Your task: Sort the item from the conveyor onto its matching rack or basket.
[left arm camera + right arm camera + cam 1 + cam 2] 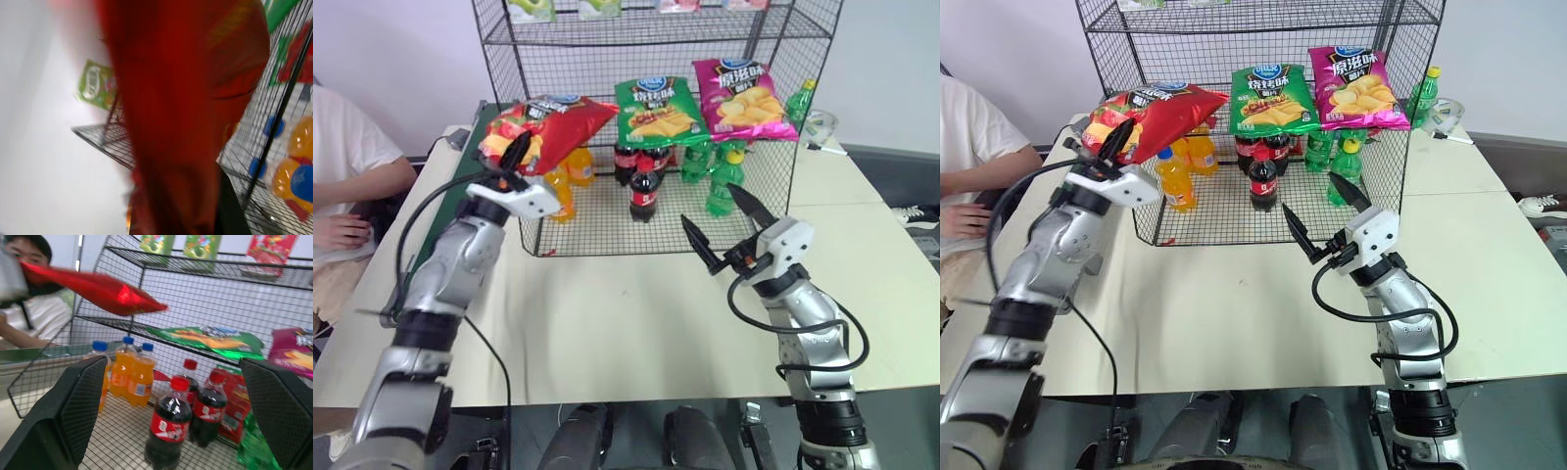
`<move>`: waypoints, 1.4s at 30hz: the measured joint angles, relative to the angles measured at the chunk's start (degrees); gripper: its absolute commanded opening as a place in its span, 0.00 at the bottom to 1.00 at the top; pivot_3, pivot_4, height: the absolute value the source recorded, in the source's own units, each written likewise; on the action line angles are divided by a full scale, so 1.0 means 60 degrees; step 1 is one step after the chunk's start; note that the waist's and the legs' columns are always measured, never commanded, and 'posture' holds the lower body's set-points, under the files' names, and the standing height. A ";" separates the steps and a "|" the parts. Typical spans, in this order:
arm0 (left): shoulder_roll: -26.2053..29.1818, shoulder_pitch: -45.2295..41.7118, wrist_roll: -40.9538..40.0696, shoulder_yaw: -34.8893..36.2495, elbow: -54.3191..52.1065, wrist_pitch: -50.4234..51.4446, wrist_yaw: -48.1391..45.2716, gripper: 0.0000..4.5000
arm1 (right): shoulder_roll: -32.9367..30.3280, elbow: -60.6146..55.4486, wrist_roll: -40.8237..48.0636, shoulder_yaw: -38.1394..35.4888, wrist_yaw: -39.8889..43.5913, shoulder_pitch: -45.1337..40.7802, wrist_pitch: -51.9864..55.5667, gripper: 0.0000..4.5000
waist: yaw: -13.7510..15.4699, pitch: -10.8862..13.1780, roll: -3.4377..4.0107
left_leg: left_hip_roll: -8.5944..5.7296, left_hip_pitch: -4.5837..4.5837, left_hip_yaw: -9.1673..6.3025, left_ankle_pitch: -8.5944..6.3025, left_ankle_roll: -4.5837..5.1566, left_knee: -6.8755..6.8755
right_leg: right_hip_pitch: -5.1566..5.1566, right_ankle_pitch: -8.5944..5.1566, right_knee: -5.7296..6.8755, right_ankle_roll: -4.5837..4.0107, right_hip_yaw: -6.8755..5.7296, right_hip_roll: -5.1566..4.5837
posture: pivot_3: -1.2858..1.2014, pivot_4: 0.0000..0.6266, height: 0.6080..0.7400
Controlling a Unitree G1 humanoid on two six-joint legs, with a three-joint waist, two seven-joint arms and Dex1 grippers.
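Three chip bags, several bottles

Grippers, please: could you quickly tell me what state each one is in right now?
Left gripper: closed, holding the red chip bag.
Right gripper: open, holding nothing.

The left hand is clamped on the red chip bag, holding it at the front left corner of the black wire rack. On the rack's shelf lie a green chip bag and a magenta chip bag. In front of the rack, over the bench, the right hand hangs with fingers spread.
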 measured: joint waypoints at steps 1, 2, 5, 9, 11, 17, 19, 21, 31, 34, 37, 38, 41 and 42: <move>-0.0074 -0.0282 0.0099 -0.0125 0.0474 0.0017 0.0232 0.00 | 0.0004 -0.0019 -0.0021 0.0075 -0.0007 -0.0034 0.0010 1.00 | 0.0001 0.0000 -0.0001 | 0.0000 0.0000 0.0001 0.0000 0.0000 0.0000 | -0.0001 0.0000 0.0000 0.0000 0.0000 0.0000 | 0.52 0.24 1.00; -0.0188 -0.0784 0.0237 -0.0349 0.1208 0.0064 0.0541 0.00 | 0.0022 -0.0029 -0.0090 0.0200 -0.0045 -0.0100 0.0056 1.00 | 0.0020 0.0002 -0.0004 | -0.0001 0.0000 -0.0001 0.0000 0.0000 0.0002 | 0.0000 0.0000 0.0000 0.0001 -0.0002 0.0001 | 0.52 0.24 1.00; -0.0434 -0.2061 0.0402 -0.0769 0.2903 0.0196 0.1308 0.00 | 0.0216 -0.0127 -0.0256 0.0623 -0.0198 -0.0228 0.0175 1.00 | 0.0024 0.0006 -0.0013 | -0.0002 -0.0009 -0.0002 0.0001 0.0000 0.0002 | -0.0006 0.0000 0.0001 0.0004 -0.0003 0.0001 | 0.52 0.24 1.00; -0.0614 -0.3209 0.0408 -0.1147 0.4526 0.0257 0.1983 0.00 | 0.0319 -0.0222 -0.0363 0.0848 -0.0412 -0.0199 0.0337 1.00 | -0.0014 0.0006 -0.0013 | -0.0005 -0.0020 -0.0001 0.0003 -0.0003 0.0003 | -0.0015 0.0000 0.0002 0.0005 -0.0002 -0.0001 | 0.52 0.24 1.00; -0.0792 -0.3667 0.0401 -0.1383 0.5417 0.0447 0.2165 0.00 | 0.0317 -0.0271 -0.0384 0.0889 -0.0461 -0.0188 0.0367 1.00 | -0.0017 0.0006 -0.0014 | -0.0006 -0.0020 -0.0002 0.0004 -0.0003 0.0004 | -0.0016 0.0000 0.0008 0.0006 -0.0004 0.0000 | 0.52 0.24 1.00; -0.1411 -0.4363 -0.0104 -0.1436 0.6984 0.0793 0.1910 0.00 | 0.0232 -0.0389 -0.0396 0.0927 -0.0485 -0.0254 0.0576 1.00 | -0.0059 0.0006 -0.0015 | -0.0006 -0.0022 -0.0002 0.0005 -0.0003 0.0008 | -0.0017 -0.0001 0.0011 0.0007 -0.0006 0.0000 | 0.52 0.24 1.00; -0.1576 -0.4417 -0.0466 -0.1332 0.7185 0.0721 0.1691 0.00 | 0.0195 -0.0389 -0.0397 0.0857 -0.0567 -0.0326 0.0701 1.00 | -0.0092 0.0006 -0.0015 | -0.0006 -0.0023 -0.0002 0.0005 -0.0003 0.0008 | -0.0017 -0.0001 0.0012 0.0007 -0.0006 0.0000 | 0.52 0.24 1.00; -0.1749 -0.4573 -0.0936 -0.1100 0.7347 0.0541 0.1267 0.00 | 0.0195 -0.0389 -0.0397 0.0722 -0.0715 -0.0401 0.0749 1.00 | -0.0061 0.0004 -0.0017 | -0.0007 -0.0023 -0.0006 0.0007 -0.0005 0.0013 | -0.0013 -0.0001 0.0012 0.0007 -0.0009 0.0000 | 0.52 0.24 1.00; -0.2070 -0.4644 -0.1822 -0.0938 0.7374 0.0248 0.0901 0.00 | 0.0210 -0.0389 -0.0429 0.0704 -0.0748 -0.0460 0.0821 1.00 | 0.0029 0.0004 -0.0019 | -0.0012 -0.0024 -0.0006 0.0007 -0.0004 0.0022 | -0.0009 0.0001 0.0013 0.0010 -0.0008 -0.0004 | 0.52 0.24 1.00; -0.2193 -0.4645 -0.2380 -0.0589 0.7377 0.0127 0.0581 0.00 | 0.0220 -0.0388 -0.0430 0.0715 -0.0747 -0.0460 0.0821 1.00 | 0.0026 0.0004 -0.0019 | -0.0012 -0.0025 -0.0006 0.0007 -0.0005 0.0022 | -0.0010 0.0001 0.0012 0.0010 -0.0008 -0.0004 | 0.52 0.24 1.00; -0.2196 -0.4646 -0.2787 -0.0386 0.7373 -0.0203 0.0376 0.00 | 0.0220 -0.0385 -0.0429 0.0745 -0.0729 -0.0459 0.0820 1.00 | 0.0018 0.0005 -0.0019 | -0.0012 -0.0031 -0.0007 0.0013 -0.0014 0.0023 | -0.0015 0.0002 0.0013 0.0010 -0.0008 -0.0004 | 0.52 0.24 1.00; -0.2188 -0.4650 -0.2797 -0.0387 0.7367 -0.0282 0.0405 0.00 | 0.0220 -0.0384 -0.0430 0.0761 -0.0724 -0.0459 0.0820 1.00 | 0.0019 0.0005 -0.0020 | -0.0012 -0.0033 -0.0007 0.0015 -0.0017 0.0023 | -0.0017 0.0002 0.0013 0.0010 -0.0008 -0.0004 | 0.52 0.24 1.00; -0.2164 -0.4698 -0.2727 -0.0534 0.7278 -0.0682 0.0688 0.00 | 0.0222 -0.0384 -0.0430 0.0846 -0.0698 -0.0441 0.0819 1.00 | 0.0012 0.0005 -0.0020 | -0.0012 -0.0041 -0.0007 0.0020 -0.0025 0.0026 | -0.0022 0.0002 0.0014 0.0010 -0.0008 -0.0004 | 0.52 0.24 1.00; -0.2144 -0.4700 -0.2716 -0.0584 0.7221 -0.0753 0.0791 0.00 | 0.0224 -0.0384 -0.0430 0.0862 -0.0695 -0.0437 0.0819 1.00 | -0.0002 0.0005 -0.0020 | -0.0012 -0.0041 -0.0007 0.0020 -0.0025 0.0025 | -0.0024 0.0002 0.0014 0.0010 -0.0007 -0.0004 | 0.52 0.24 1.00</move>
